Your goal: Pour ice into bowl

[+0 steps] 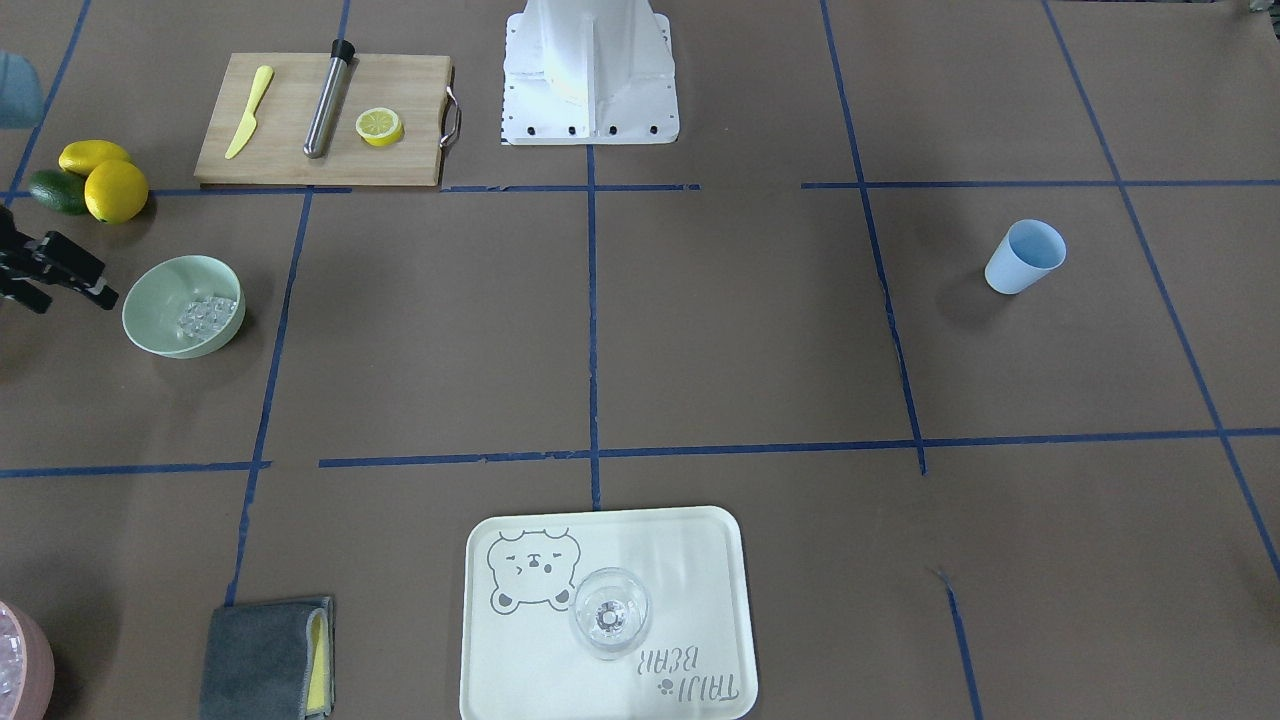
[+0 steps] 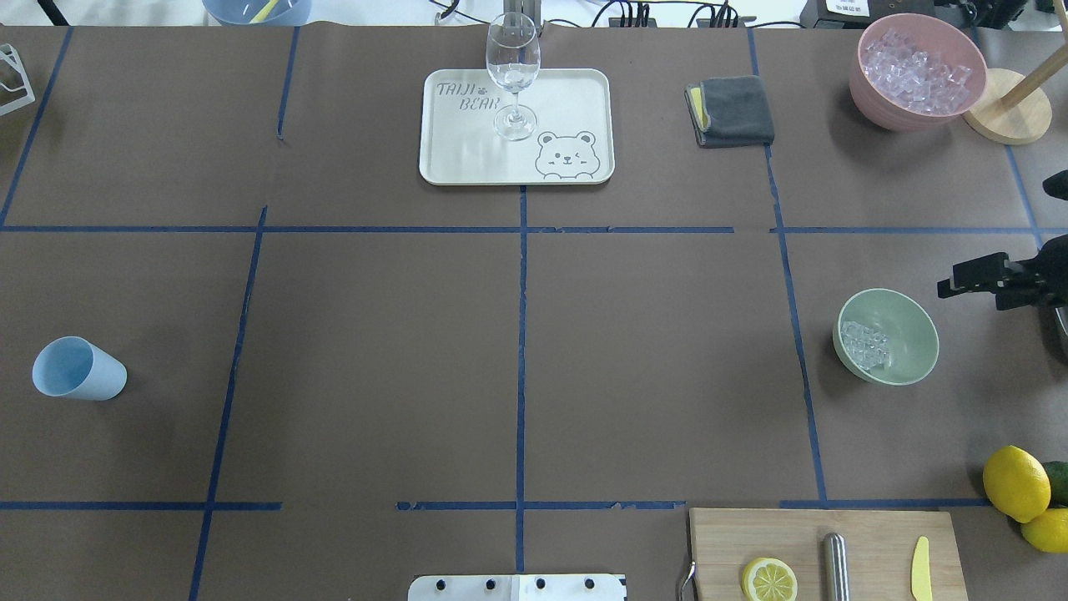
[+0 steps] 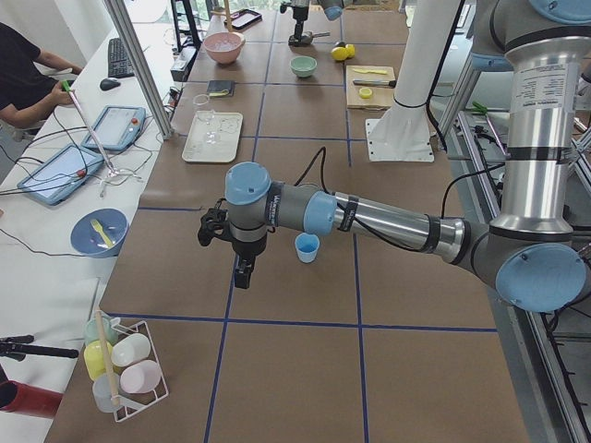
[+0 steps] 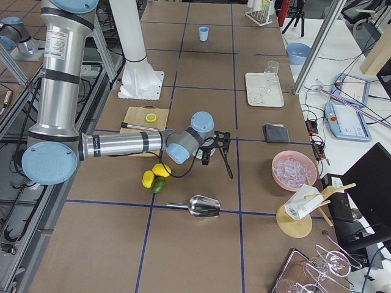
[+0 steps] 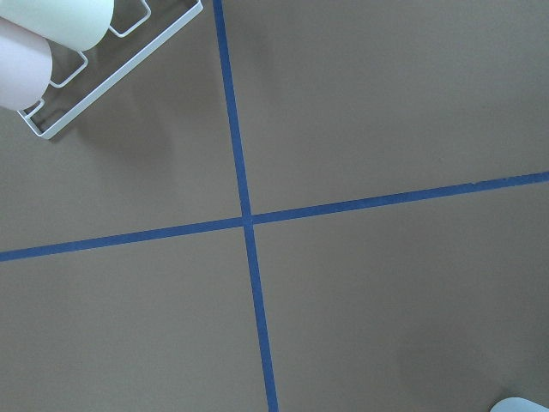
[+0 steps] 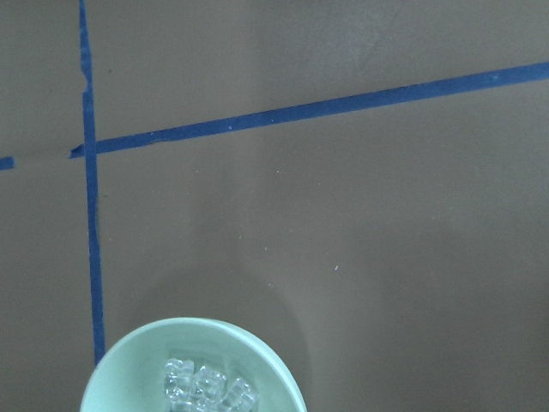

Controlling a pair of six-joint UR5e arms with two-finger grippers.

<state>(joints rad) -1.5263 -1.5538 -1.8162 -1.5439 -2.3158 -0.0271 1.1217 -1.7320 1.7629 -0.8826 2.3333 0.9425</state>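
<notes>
The ice [image 2: 864, 344] is lying in a small clump inside the mint-green bowl [image 2: 908, 332]. The right gripper [image 1: 80, 298] is hovering just beside the bowl, its fingers standing apart and holding nothing. The left gripper [image 3: 242, 272] is hanging well away from the bowl; it is wide open.

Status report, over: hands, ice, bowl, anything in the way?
Right hand beside bowl, open. Left hand near blue cup, open. Ice in bowl. Nothing between right hand and bowl.
</notes>
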